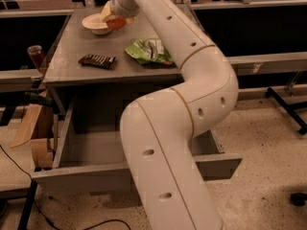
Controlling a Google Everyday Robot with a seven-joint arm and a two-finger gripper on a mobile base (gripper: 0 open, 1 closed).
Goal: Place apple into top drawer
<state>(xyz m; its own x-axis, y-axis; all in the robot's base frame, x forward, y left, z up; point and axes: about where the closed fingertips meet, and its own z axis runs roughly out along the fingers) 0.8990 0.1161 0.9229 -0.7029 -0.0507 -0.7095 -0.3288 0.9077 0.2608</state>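
Observation:
The apple (117,24), small and red-orange, is at the far end of the grey cabinet top (72,66), beside the cream bowl and raised a little off the surface. My gripper (113,17) is at the end of the white arm that reaches over the cabinet from the front. It comes down on the apple from above and is closed around it. The arm's wrist hides most of the gripper. The top drawer (76,178) is pulled open below the cabinet top. Its visible grey floor holds nothing, and the arm covers its right half.
A cream bowl (95,23) stands just left of the apple. A dark snack bar (97,60) and a green chip bag (148,51) lie nearer the front. A jar (36,55) and a cardboard box (33,128) are left of the cabinet.

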